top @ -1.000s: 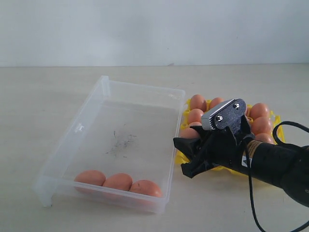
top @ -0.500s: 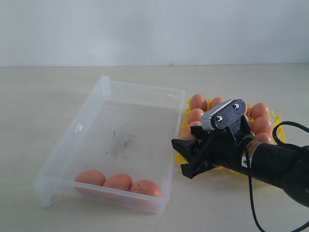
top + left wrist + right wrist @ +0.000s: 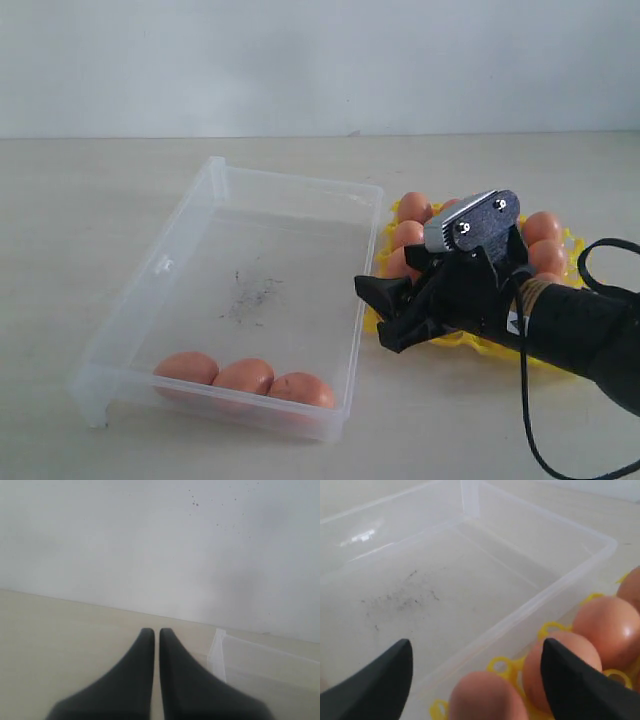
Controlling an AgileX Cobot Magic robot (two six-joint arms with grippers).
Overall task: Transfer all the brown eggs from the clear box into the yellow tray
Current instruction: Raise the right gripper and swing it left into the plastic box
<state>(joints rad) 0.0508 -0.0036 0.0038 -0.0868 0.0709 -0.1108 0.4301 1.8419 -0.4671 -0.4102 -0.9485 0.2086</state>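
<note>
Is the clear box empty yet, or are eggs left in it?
Not empty: three brown eggs lie in the clear box along its near wall.

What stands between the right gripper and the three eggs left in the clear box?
Only the clear box: its low wall beside the yellow tray. The right gripper probably must go over it to the eggs; nothing else shows.

Beige table (image 3: 80,200): clear box (image 3: 290,250) left, yellow tray (image 3: 371,320) just beside it, right.
</note>
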